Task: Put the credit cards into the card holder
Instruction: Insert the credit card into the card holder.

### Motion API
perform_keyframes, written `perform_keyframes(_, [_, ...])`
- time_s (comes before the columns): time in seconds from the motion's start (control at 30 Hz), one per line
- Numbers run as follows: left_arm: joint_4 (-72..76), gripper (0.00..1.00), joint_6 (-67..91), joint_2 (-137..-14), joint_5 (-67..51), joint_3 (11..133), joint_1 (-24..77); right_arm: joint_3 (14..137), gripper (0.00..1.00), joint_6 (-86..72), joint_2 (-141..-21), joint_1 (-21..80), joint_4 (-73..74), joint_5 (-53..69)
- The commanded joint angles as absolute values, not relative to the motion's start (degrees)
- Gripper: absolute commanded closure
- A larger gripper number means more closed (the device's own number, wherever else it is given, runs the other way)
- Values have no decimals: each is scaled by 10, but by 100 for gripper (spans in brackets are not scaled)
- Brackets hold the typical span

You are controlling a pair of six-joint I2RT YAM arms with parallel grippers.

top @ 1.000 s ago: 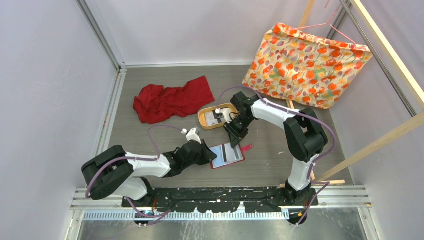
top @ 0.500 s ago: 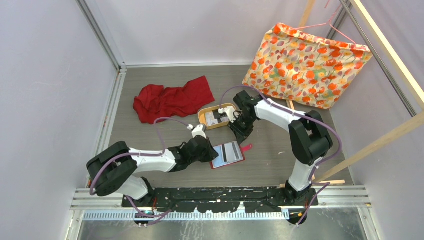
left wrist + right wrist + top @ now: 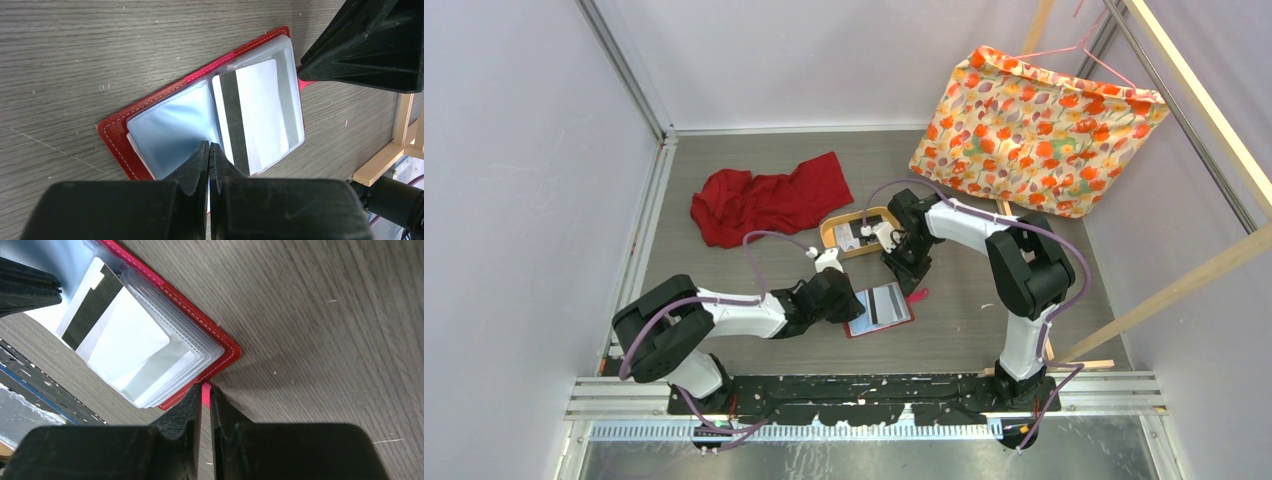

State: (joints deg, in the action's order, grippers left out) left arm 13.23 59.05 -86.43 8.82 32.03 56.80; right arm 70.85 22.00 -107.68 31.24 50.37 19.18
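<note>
The left jaws have slid forward and clenched, their tips on the clear pockets at the fold of the card holder (image 3: 116,131). The right jaws have moved lower and now pinch the holder's pink snap tab (image 3: 205,391). The holder lies open on the tabletop (image 3: 75,50), a striped credit card (image 3: 260,105) in one pocket, more cards (image 3: 852,236) in the tray.

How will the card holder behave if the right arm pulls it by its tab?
Probably floppy: the card holder has a soft-looking red cover and thin clear sleeves, so it may sag or fan open. It looks light, so tugging the snap tab in the right gripper would likely slide it over the table.
</note>
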Motion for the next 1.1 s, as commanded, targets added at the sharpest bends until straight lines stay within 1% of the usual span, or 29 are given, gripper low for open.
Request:
perform_keyframes(0.0, [141,100,577,-879,79,337,570,725,84,215,-1080,310,515,205])
perform_keyframes(1.07, [194,100,556,-928,36,411,570,728,84,216,-1073,312,520,228])
